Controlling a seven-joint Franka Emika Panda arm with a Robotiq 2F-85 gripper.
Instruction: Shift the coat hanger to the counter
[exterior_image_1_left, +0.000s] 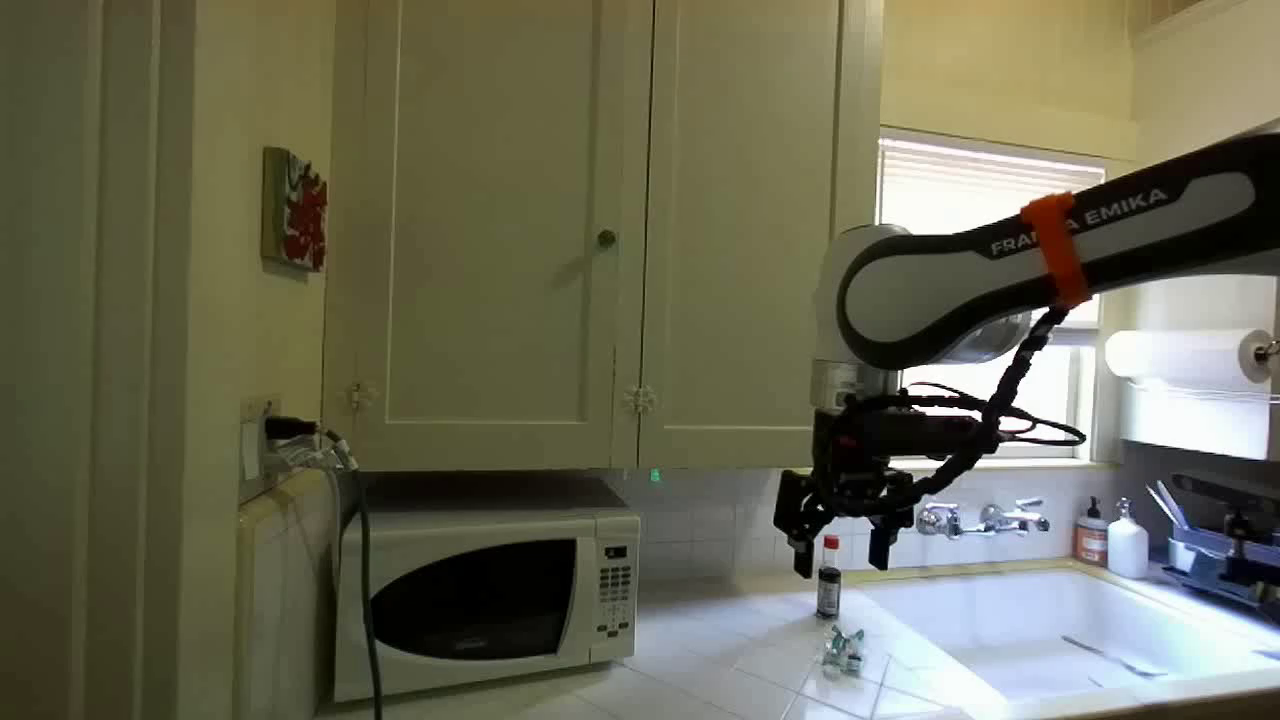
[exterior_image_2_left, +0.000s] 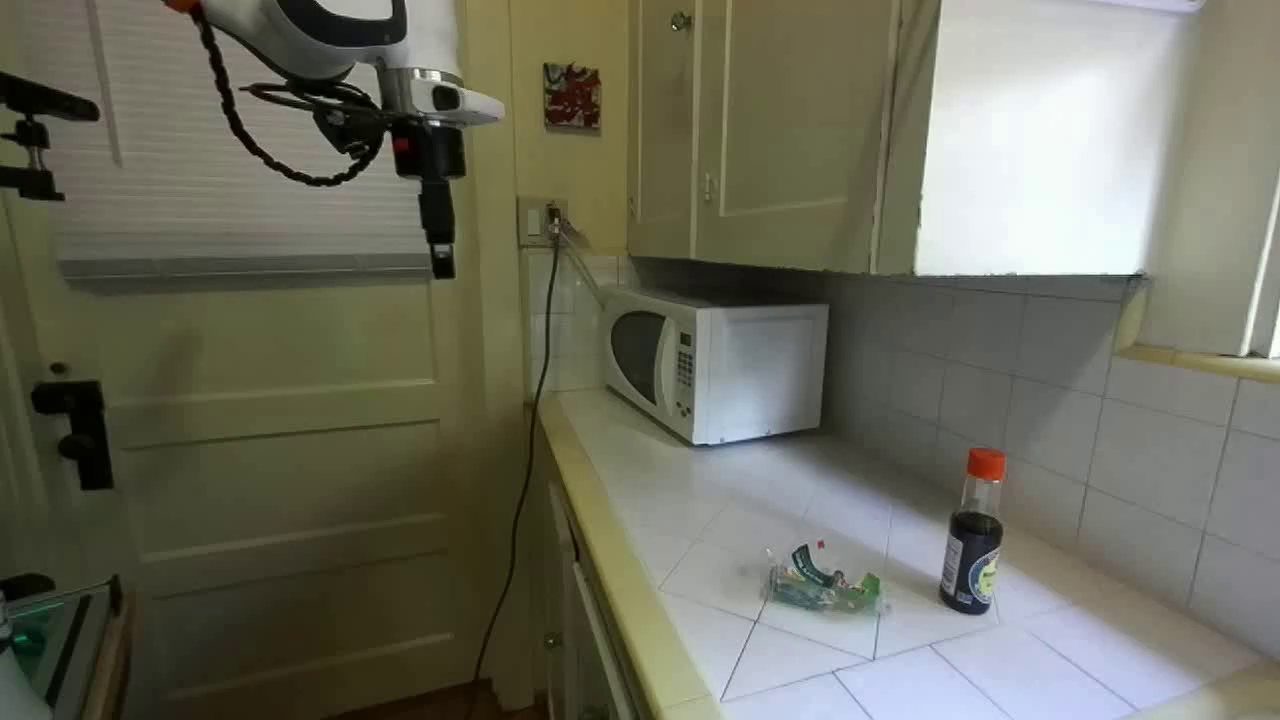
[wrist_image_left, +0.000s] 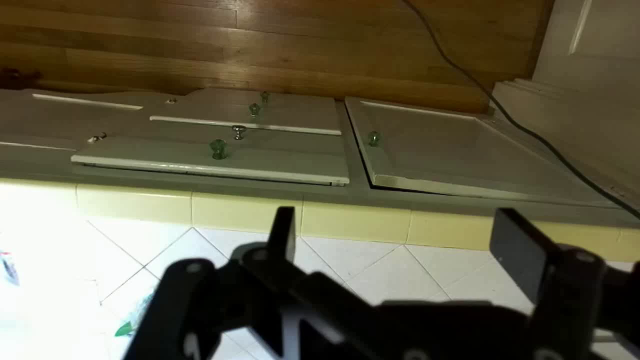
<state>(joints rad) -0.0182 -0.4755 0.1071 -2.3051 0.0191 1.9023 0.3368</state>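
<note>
The counter (exterior_image_1_left: 700, 655) is a pale tiled top with a yellowish edge; it also shows in the other views (exterior_image_2_left: 730, 515) (wrist_image_left: 395, 272). I cannot make out the coat hanger in any view; it is hidden or out of view. My gripper (exterior_image_1_left: 841, 562) points down with its fingers spread and nothing between them. In an exterior view the gripper (exterior_image_2_left: 442, 268) hangs well above counter height, in front of the door. In the wrist view the open jaws (wrist_image_left: 392, 232) frame the counter's yellow front edge below.
A white microwave (exterior_image_1_left: 480, 600) stands at the counter's end, under wall cupboards (exterior_image_1_left: 500, 250). A red-capped bottle (exterior_image_2_left: 970, 550) and a crumpled clear packet (exterior_image_2_left: 825, 585) lie or stand on the counter. A sink (exterior_image_1_left: 1060, 630) adjoins it. A black cord (exterior_image_2_left: 520, 480) hangs by the door (exterior_image_2_left: 290, 480).
</note>
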